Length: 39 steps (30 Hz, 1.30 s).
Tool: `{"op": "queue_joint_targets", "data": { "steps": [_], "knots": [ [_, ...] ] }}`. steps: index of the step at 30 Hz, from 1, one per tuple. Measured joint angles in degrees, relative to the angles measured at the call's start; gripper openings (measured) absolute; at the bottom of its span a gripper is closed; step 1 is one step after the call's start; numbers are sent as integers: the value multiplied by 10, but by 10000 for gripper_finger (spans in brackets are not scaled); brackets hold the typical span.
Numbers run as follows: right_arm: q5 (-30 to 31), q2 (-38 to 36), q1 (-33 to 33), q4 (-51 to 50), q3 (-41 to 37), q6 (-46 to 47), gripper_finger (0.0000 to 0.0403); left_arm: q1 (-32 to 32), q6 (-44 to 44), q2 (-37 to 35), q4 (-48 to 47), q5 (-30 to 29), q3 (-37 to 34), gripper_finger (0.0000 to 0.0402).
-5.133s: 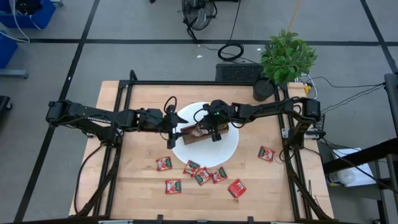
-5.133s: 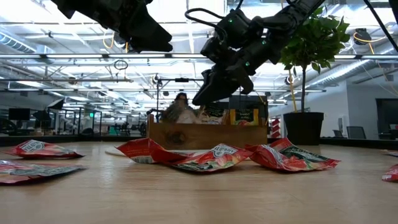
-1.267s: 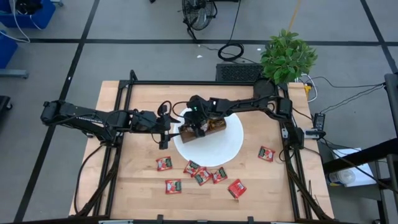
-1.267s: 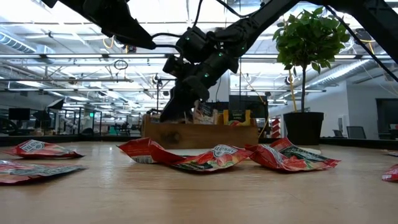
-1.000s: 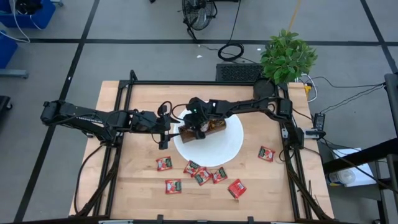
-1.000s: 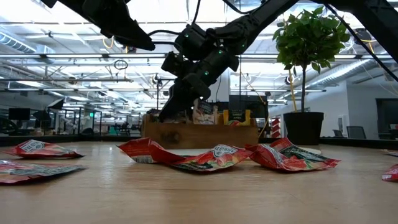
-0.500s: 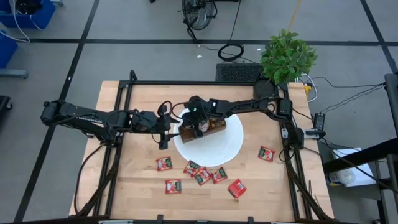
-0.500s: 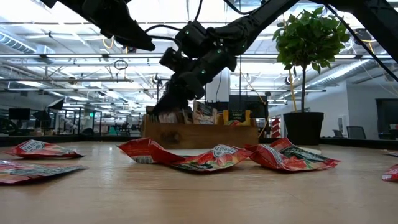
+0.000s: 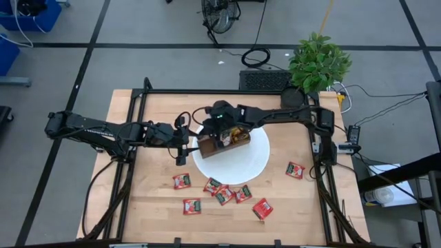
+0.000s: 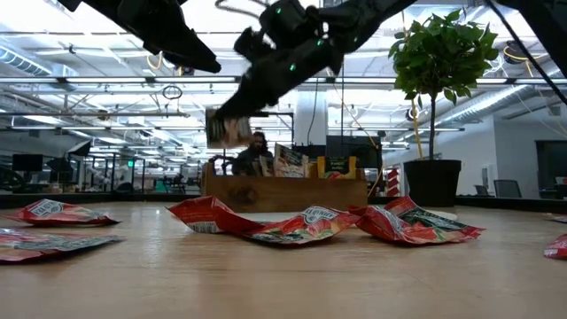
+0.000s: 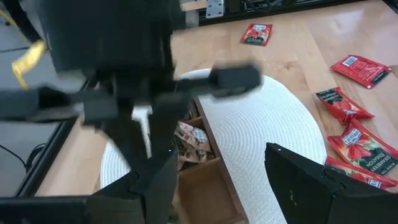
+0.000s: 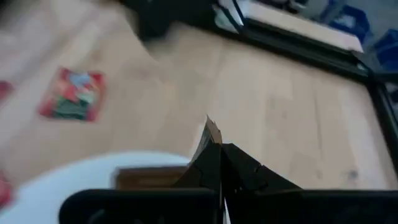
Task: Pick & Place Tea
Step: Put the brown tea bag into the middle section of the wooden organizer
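Observation:
A brown wooden tray with sachets in its compartments stands on a round white mat. My right gripper hangs above the tray's left end, shut on a tan tea sachet. My left gripper waits open just left of the mat; the tray lies ahead of its fingers. Several red tea sachets lie flat on the table near the front edge, and one more lies to the right. My right gripper pinches the tan sachet between its two fingers by the upper edge. The fingers slant down toward the table's left. The sachet hangs below them, clear of the tray; in the right wrist view it shows edge-on past the fingertips.
A potted plant stands at the table's far right corner. The red sachets fill the near middle of the table, with more off to one side. Bare wood shows left of the mat.
My right gripper has risen from the tray's left compartment with the tan sachet in its fingers. The sachet, which was down among the others in the tray, now hangs clear above the tray's wall.

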Motion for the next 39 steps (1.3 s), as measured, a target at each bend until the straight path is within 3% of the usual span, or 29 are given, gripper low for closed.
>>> {"op": "queue_joint_targets", "data": {
  "steps": [4,7,11,14,17,28,39],
  "knots": [
    [-58,-30,1,-17,-14,39,0,0,0,0,-4,0,0,241],
    [-60,-76,2,65,-100,72,0,0,0,0,-4,0,0,241],
    [-41,-158,-1,334,-290,161,0,0,0,0,-3,0,0,241],
    [49,-192,8,569,-426,185,0,0,7,0,11,0,-9,241],
    [107,-190,17,678,-490,196,0,4,19,0,46,-3,-25,241],
    [152,-82,18,721,-497,233,0,16,-7,0,78,-3,-34,241],
    [199,-33,40,716,-498,226,0,16,-16,0,75,-3,-34,241]
  ]
}}
